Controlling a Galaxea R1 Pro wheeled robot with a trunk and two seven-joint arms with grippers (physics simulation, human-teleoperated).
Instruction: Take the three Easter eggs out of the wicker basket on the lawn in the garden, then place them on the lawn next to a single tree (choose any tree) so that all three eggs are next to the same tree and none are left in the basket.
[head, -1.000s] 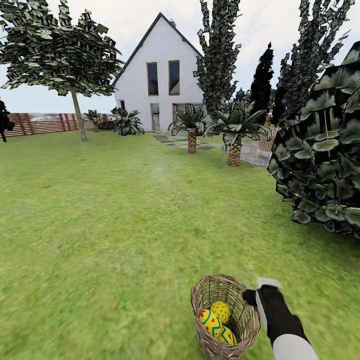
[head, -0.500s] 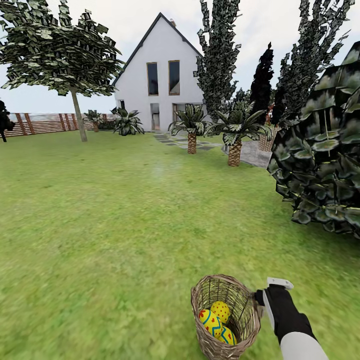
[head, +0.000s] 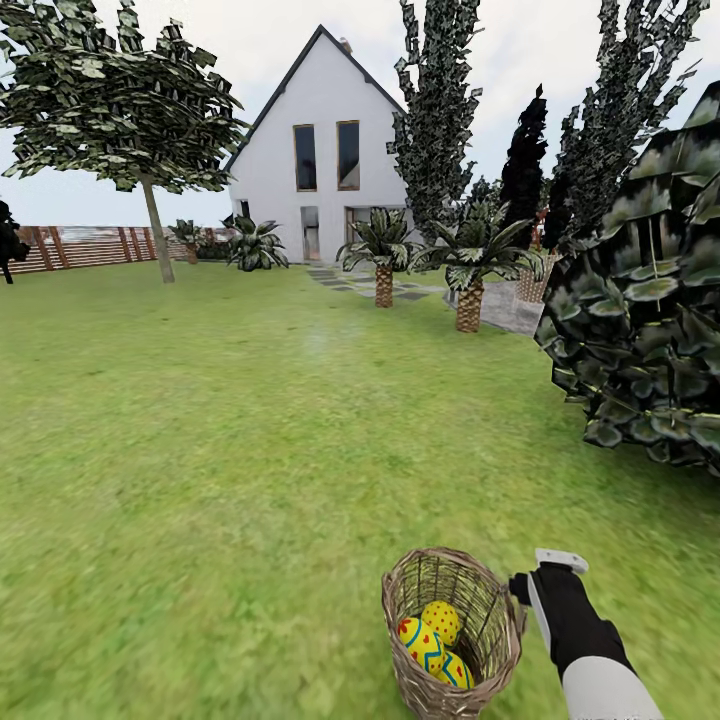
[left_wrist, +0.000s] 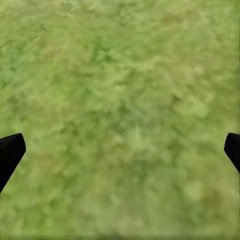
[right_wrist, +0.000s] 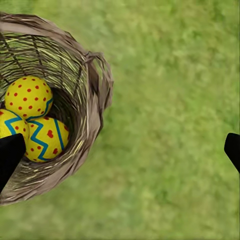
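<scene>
Three eggs (head: 433, 637), all inside the basket (head: 497, 640); none out yet. Basket stands on the lawn (head: 250, 450), tilted slightly, close in front of me.

Right gripper (right_wrist: 120, 155): just beside the basket's rim, outside it, over bare grass. Its fingers (right_wrist: 10, 152) are spread wide, gripping nothing.

Left gripper (left_wrist: 120, 150): above plain lawn, fingers apart, nothing between them.

Trees: one thin-trunked tree (head: 155, 235) far across the lawn by the fence (head: 80, 245); leafy bush (head: 650, 330) to my right.

Risks, as I judge them: reaching in from this side, I could knock the rim and tip the basket, spilling eggs. Eggs lie packed together; a pinch may slip.
</scene>
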